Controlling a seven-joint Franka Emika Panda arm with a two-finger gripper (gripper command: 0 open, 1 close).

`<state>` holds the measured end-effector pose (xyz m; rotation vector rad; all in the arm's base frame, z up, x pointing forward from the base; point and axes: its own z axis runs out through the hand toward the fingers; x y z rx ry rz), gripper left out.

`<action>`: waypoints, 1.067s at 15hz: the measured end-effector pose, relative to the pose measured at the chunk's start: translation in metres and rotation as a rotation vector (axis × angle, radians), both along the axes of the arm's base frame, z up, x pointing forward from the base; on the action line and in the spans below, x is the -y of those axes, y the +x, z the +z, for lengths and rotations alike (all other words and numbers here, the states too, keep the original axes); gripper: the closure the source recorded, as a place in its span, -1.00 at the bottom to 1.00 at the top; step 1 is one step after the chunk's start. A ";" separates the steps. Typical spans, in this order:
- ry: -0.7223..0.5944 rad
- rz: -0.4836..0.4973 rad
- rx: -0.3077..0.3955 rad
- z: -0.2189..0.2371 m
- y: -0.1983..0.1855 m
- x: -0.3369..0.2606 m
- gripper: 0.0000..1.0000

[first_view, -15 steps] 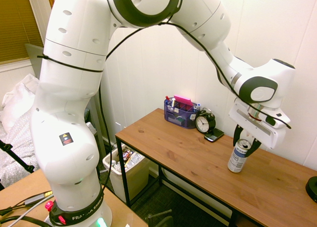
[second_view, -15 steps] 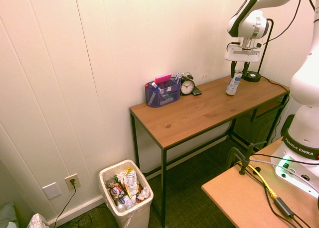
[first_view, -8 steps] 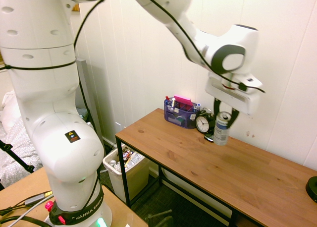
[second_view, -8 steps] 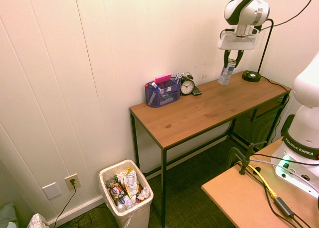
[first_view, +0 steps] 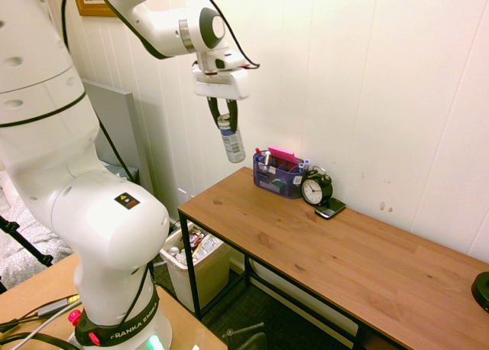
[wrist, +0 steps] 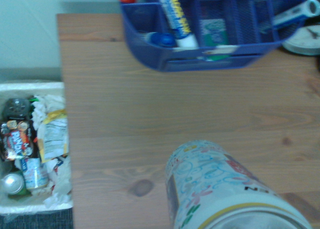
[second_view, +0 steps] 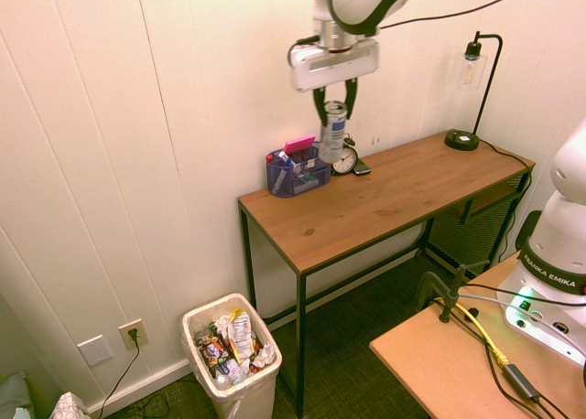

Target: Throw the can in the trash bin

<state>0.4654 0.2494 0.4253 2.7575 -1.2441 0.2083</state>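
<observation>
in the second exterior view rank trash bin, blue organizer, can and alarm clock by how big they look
1. trash bin, clearly largest
2. blue organizer
3. can, held up in the tool; perhaps nearer the camera than the organizer, so ranks 2 and 3 are unsure
4. alarm clock, smallest, partly hidden by the can

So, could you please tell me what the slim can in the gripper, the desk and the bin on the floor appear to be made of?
Slim blue-and-white drink can: likely thin metal, judging by its silvery top and glossy printed label.
Brown desk: matte wood-look top showing grain and knots, possibly laminate, on thin black legs, probably metal.
Beige-white rectangular trash bin: smooth wall, looks plastic, with a thin white liner over the rim.
</observation>
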 end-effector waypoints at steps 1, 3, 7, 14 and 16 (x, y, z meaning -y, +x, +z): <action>-0.003 0.020 -0.019 -0.012 0.006 -0.029 1.00; -0.002 0.060 -0.058 -0.039 0.015 -0.082 1.00; 0.028 0.126 -0.118 -0.101 0.033 -0.174 1.00; 0.028 0.137 -0.244 -0.201 0.108 -0.184 -1.00; 0.035 0.161 -0.274 -0.198 0.104 -0.196 -1.00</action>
